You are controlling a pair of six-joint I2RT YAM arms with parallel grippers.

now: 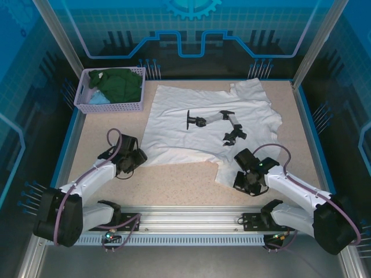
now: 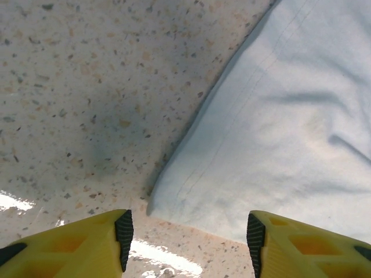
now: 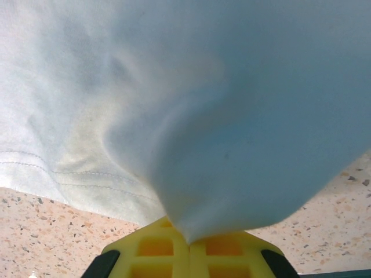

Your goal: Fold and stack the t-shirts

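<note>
Right gripper [image 3: 188,238] clamped on white t-shirt [image 1: 174,142] at hem, cloth bunched between fingers. Left gripper [image 2: 190,234] parted, empty, beside shirt's corner on table [image 1: 174,185].

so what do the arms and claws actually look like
Both the left arm and right arm have white shells with black joints, and a mauve cable loops along each. The left claw and right claw have yellow plastic fingers with lattice cut-outs and black pads. Bases sit on a silver rail.
</note>
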